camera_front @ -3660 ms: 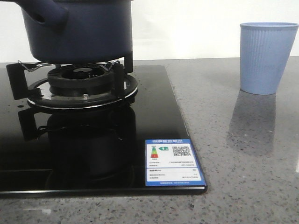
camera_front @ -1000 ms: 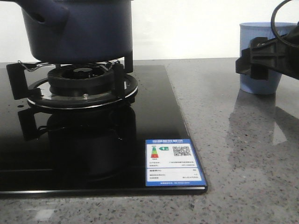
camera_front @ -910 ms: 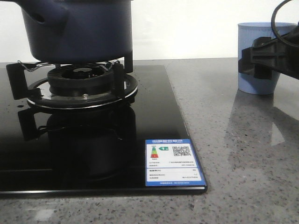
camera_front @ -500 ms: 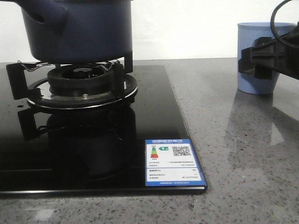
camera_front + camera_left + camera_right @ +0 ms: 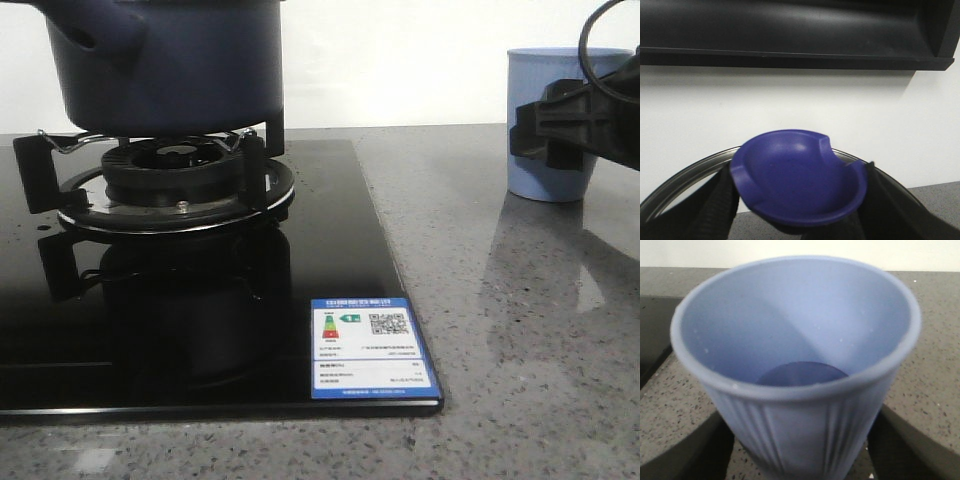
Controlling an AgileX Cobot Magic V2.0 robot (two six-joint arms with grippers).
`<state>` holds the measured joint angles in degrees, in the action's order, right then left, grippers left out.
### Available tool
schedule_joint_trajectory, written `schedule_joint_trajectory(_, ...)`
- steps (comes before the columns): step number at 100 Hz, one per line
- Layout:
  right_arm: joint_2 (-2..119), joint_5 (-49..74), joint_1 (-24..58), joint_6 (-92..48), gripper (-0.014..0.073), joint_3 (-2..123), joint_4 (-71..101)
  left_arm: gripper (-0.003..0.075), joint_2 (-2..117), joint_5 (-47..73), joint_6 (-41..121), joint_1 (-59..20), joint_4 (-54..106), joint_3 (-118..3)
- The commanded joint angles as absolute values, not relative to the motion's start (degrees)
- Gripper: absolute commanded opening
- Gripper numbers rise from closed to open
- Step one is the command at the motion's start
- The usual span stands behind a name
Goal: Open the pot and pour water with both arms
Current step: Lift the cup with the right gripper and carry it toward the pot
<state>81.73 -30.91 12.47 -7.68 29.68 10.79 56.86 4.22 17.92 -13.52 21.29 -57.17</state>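
i see the dark navy round pot (image 5: 165,65) sitting on the black gas burner (image 5: 170,185). my right tool (image 5: 560,125) brackets the light blue ribbed cup (image 5: 555,120) on the grey speckled desk (image 5: 520,330), fingers either side; grip unclear. my left tool (image 5: 795,220) clamps a dark blue lid knob (image 5: 799,177).

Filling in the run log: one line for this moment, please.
pot on burner | left gripper clamps lid knob | right gripper straddles cup, contact unclear
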Motion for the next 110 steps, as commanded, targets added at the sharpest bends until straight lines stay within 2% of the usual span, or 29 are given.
schedule_joint_trajectory(1,78.35,-36.91,12.59,-8.12,0.0293,31.33,6.59,0.037,55.48,-2.2,17.88,-13.38,21.59,-59.3)
schedule_joint_trajectory(13,75.31,-34.04,12.9,-8.12,0.0293,32.37,1.9,0.037,55.48,-2.2,17.88,-13.38,21.59,-59.3)
schedule_joint_trajectory(49,71.62,-4.85,15.63,-8.12,0.0293,50.11,-1.57,0.037,55.48,-2.3,17.88,-13.38,21.59,-59.3)
schedule_joint_trajectory(79,76.19,11.06,22.79,-8.12,0.0293,67.18,-7.64,0.037,55.48,-3.16,17.88,-13.38,21.14,-59.3)
schedule_joint_trajectory(110,83.7,21.32,29.56,-8.12,0.0293,80.93,-20.26,0.037,55.48,-3.53,17.88,-13.38,21.14,-59.3)
